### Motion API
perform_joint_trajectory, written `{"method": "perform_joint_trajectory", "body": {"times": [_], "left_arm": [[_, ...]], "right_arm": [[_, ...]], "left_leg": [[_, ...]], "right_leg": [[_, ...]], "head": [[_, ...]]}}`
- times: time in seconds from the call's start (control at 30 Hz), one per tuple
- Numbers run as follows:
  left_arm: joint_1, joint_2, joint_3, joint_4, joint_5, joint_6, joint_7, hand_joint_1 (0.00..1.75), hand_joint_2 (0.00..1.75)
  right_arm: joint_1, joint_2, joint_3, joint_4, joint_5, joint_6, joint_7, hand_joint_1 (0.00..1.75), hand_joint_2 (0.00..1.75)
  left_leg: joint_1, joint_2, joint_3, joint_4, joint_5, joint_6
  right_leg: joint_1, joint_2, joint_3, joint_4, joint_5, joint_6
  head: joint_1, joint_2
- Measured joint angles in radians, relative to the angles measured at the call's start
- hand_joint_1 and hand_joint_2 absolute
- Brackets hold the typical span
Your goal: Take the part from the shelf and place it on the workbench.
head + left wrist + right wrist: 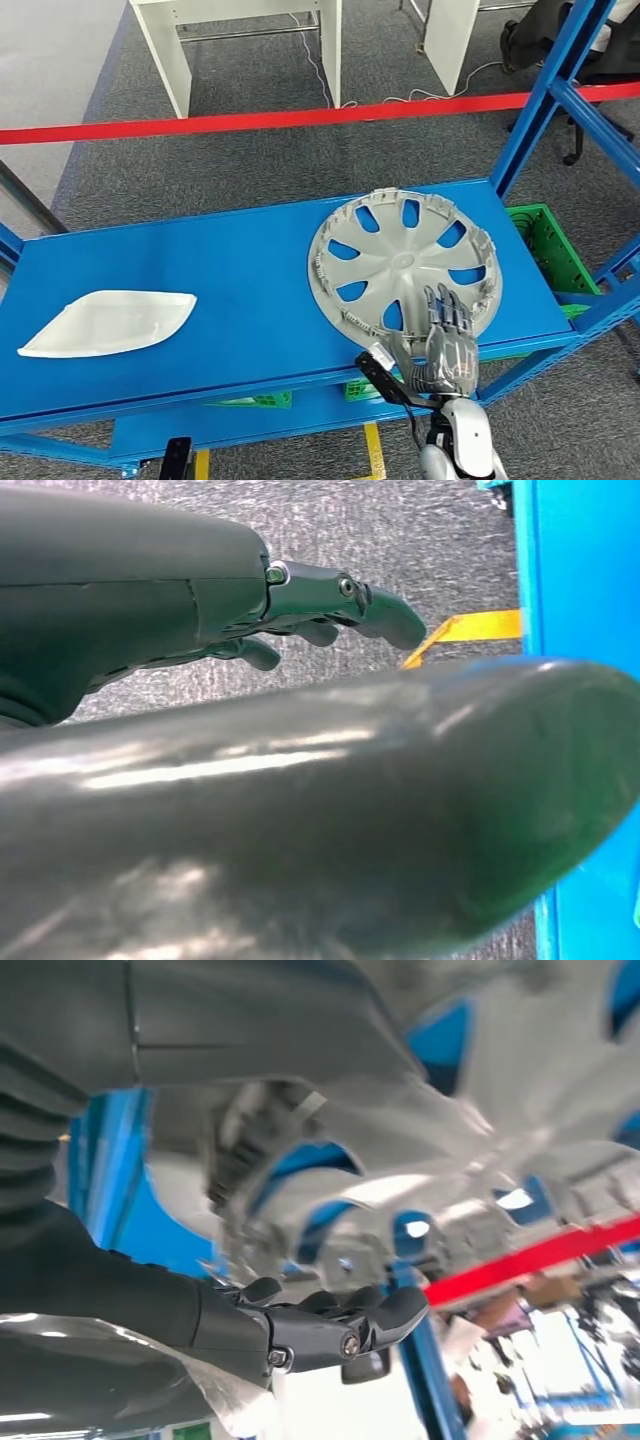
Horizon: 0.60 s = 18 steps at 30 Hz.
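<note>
I am observing the shelf as my landmark. The wheel cover is lying flat on its right half; a tray-shaped part is lying on its left end, well apart. My right hand is reaching over the shelf's front edge onto the cover's near rim. A crate is sitting beyond its right end, lower down.

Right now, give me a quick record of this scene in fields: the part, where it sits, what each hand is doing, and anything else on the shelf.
part: grey wheel cover, lying flat
location: right half of the blue shelf, near edge close to the shelf's front lip
right hand: fingers over the cover's near rim; a firm grip cannot be told
left hand: hanging beside the shelf, fingers loosely apart, holding nothing
other item: white plastic panel on the shelf's left end
below shelf: green crate
background: red barrier tape
</note>
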Motion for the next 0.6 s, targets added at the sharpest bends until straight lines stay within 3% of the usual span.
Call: {"method": "perform_joint_trajectory", "body": {"times": [0.03, 0.07, 0.13, 0.2, 0.3, 0.37, 0.4, 0.5, 0.53, 0.57, 0.6], "left_arm": [[0.002, 0.0, 0.004, 0.0, -0.001, 0.0, 0.0, 0.0, 0.0], [0.003, 0.001, 0.007, 0.0, -0.002, 0.0, 0.0, 0.0, 0.0], [0.004, 0.001, 0.013, 0.0, -0.003, 0.0, 0.0, 0.0, 0.0], [0.002, 0.002, 0.018, -0.002, -0.004, 0.0, 0.0, 0.0, 0.0], [0.002, 0.002, 0.025, -0.004, -0.006, 0.001, -0.001, 0.0, 0.0], [0.003, 0.002, 0.029, -0.006, -0.007, 0.002, -0.002, 0.0, 0.0], [0.002, 0.001, 0.029, -0.006, -0.007, 0.002, -0.002, 0.0, 0.0], [0.002, 0.001, 0.03, -0.006, -0.008, 0.002, -0.002, 0.0, 0.0], [0.003, 0.0, 0.031, -0.006, -0.008, 0.002, -0.002, 0.0, 0.0], [0.003, 0.0, 0.031, -0.006, -0.009, 0.002, -0.002, 0.0, 0.0], [0.003, 0.0, 0.031, -0.007, -0.009, 0.002, -0.002, 0.0, 0.0]], "right_arm": [[0.006, 0.0, -0.007, -0.002, -0.003, 0.004, -0.001, 0.0, 1.75], [0.01, -0.001, -0.013, -0.004, -0.006, 0.008, -0.001, 0.0, 1.75], [0.013, -0.001, -0.022, -0.008, -0.015, 0.016, -0.002, 0.0, 1.75], [0.014, -0.001, -0.032, -0.01, -0.028, 0.026, -0.002, 0.0, 1.75], [0.018, -0.001, -0.042, -0.013, -0.04, 0.034, -0.004, 0.0, 1.75], [0.019, -0.002, -0.047, -0.016, -0.041, 0.035, -0.004, 0.0, 1.75], [0.02, -0.003, -0.049, -0.018, -0.042, 0.036, -0.004, 0.0, 1.75], [0.026, -0.006, -0.053, -0.018, -0.043, 0.038, -0.004, 0.0, 1.75], [0.029, -0.007, -0.055, -0.018, -0.044, 0.039, -0.004, 0.0, 1.75], [0.03, -0.008, -0.056, -0.018, -0.044, 0.04, -0.004, 0.0, 1.75], [0.03, -0.009, -0.057, -0.018, -0.045, 0.04, -0.004, 0.0, 1.75]], "left_leg": [[0.0, 0.0, -0.009, 0.023, 0.0, 0.0], [0.0, 0.0, -0.001, 0.007, 0.019, 0.001], [-0.001, 0.0, 0.059, -0.115, 0.087, 0.01], [-0.004, 0.0, 0.114, -0.231, 0.124, 0.018], [-0.008, 0.0, 0.124, -0.263, 0.126, 0.028], [-0.005, 0.001, 0.126, -0.273, 0.133, 0.041], [-0.002, 0.001, 0.126, -0.277, 0.136, 0.047], [-0.002, 0.002, 0.124, -0.278, 0.137, 0.053], [-0.002, 0.002, 0.124, -0.277, 0.137, 0.053], [-0.002, 0.002, 0.125, -0.277, 0.136, 0.053], [-0.002, 0.002, 0.126, -0.276, 0.136, 0.052]], "right_leg": [[0.0, 0.0, 0.0, 0.0, 0.0, 0.0], [0.0, 0.001, 0.001, 0.0, 0.0, 0.0], [0.0, 0.003, 0.003, 0.0, -0.001, 0.001], [0.004, 0.005, 0.002, 0.003, -0.002, 0.007], [0.004, 0.004, -0.002, 0.002, 0.0, 0.023], [0.002, 0.003, -0.015, 0.023, -0.019, 0.034], [0.002, 0.003, -0.033, 0.06, -0.043, 0.038], [-0.001, 0.003, -0.119, 0.247, -0.131, 0.046], [-0.001, 0.003, -0.134, 0.281, -0.137, 0.049], [-0.002, 0.002, -0.13, 0.274, -0.122, 0.05], [-0.003, 0.002, -0.107, 0.228, -0.092, 0.051]], "head": [[0.0, 0.0], [0.0, 0.0], [0.0, 0.0], [0.0, 0.0], [0.001, 0.0], [0.003, 0.0], [0.004, 0.0], [0.008, 0.0], [0.007, 0.0], [0.008, 0.0], [0.008, 0.0]]}}
